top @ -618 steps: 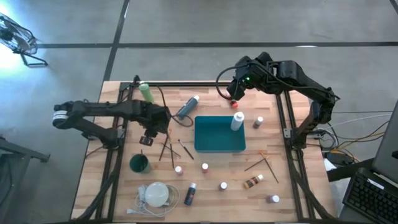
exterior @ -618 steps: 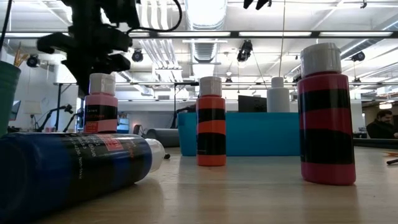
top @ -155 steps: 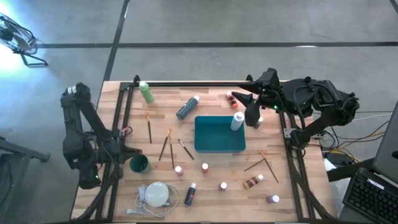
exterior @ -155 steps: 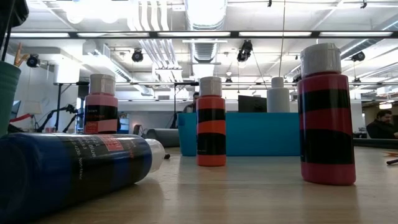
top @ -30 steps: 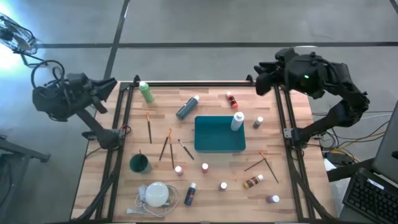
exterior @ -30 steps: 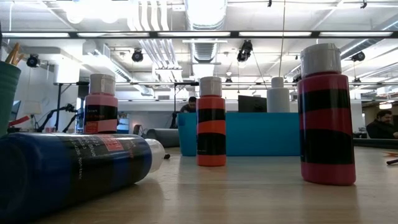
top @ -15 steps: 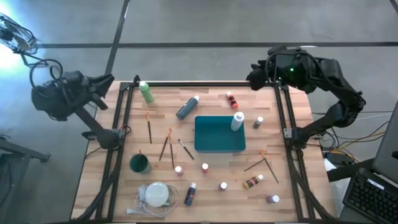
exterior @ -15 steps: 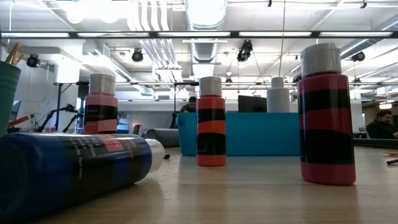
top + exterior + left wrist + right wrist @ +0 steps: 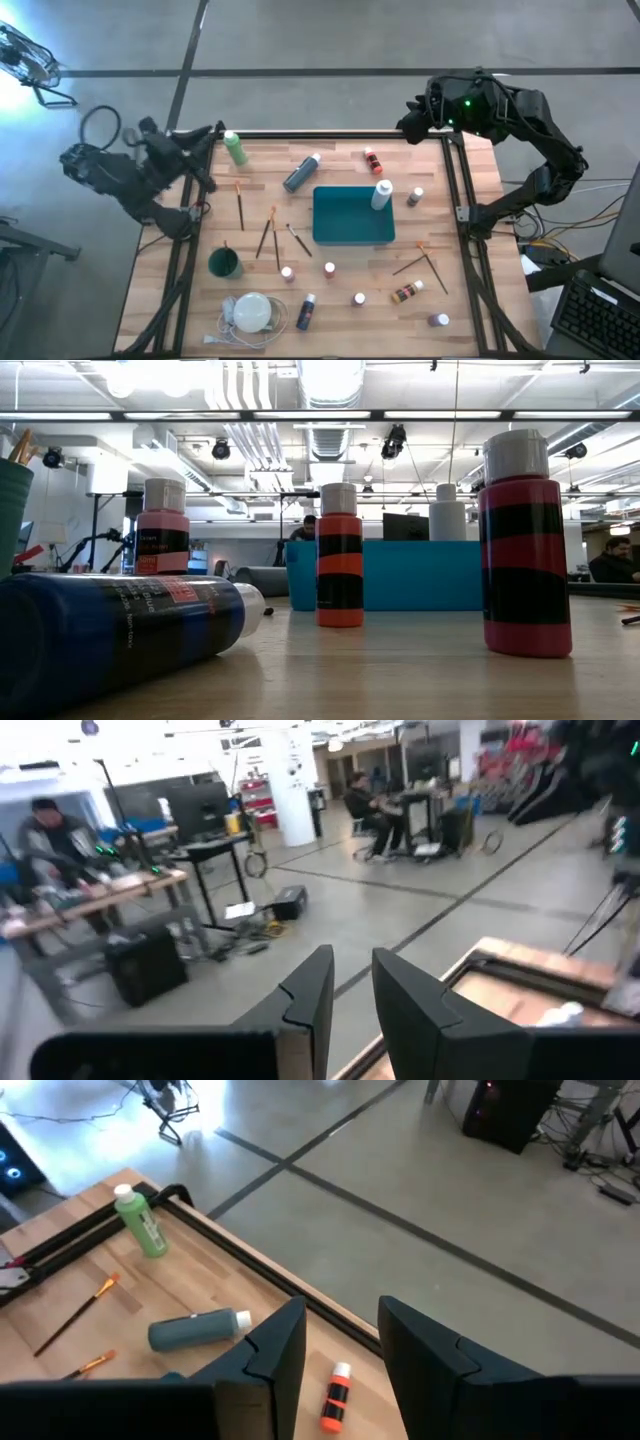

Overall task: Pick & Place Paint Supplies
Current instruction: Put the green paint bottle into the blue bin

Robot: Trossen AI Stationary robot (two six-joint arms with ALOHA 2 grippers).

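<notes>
Since a second ago my left gripper (image 9: 205,135) has swung in over the table's (image 9: 470,240) far left corner, near the green bottle (image 9: 235,148), while bottles and brushes (image 9: 268,232) lie unmoved. Only a white bottle stands in the tray (image 9: 352,216) so far, so nearly all the job is left. My right gripper (image 9: 408,122) hangs above the far right corner, the red bottle (image 9: 373,161) nearest; both grippers are slightly parted and empty.

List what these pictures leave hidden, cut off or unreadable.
- Teal tray, low view: its inside is hidden by its own front wall.
- Blue bottle, low view: cut off by the left edge.
- Bottle labels, high view: too small to read.
- Workbench person, left wrist view: blurred.
</notes>
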